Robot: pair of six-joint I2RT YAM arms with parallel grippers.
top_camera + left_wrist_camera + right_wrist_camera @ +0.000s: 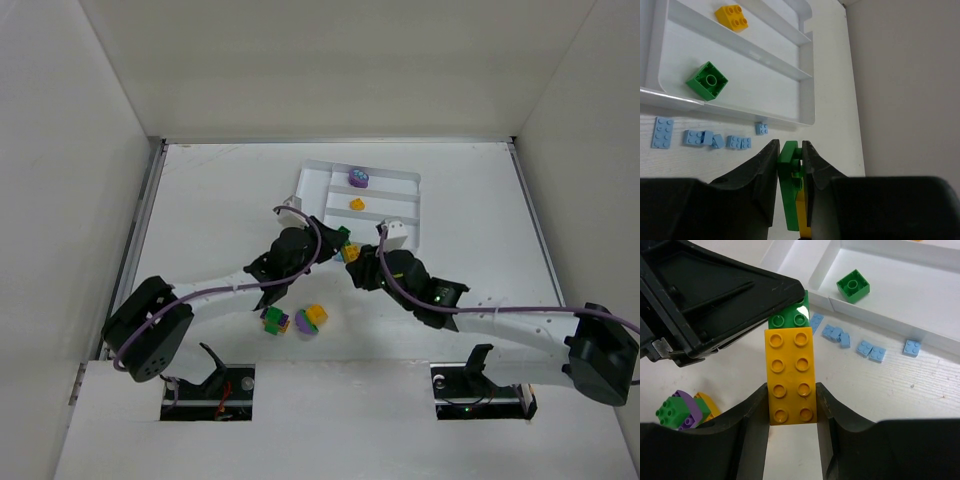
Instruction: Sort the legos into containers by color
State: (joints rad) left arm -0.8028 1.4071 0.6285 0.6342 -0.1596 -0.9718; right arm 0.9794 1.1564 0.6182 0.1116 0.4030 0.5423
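Green brick largely behind left jaws

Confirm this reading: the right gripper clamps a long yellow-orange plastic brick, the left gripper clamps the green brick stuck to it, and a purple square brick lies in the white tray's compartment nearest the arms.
One slip: the square plastic brick in that compartment of the white plastic tray is green, not purple; the right wrist view shows it. The rest stands.

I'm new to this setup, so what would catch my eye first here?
One clump is held from both sides: the left jaws pinch its green brick, the right jaws its yellow brick. Just beyond, pale blue bricks lie outside the white tray, along its near wall.
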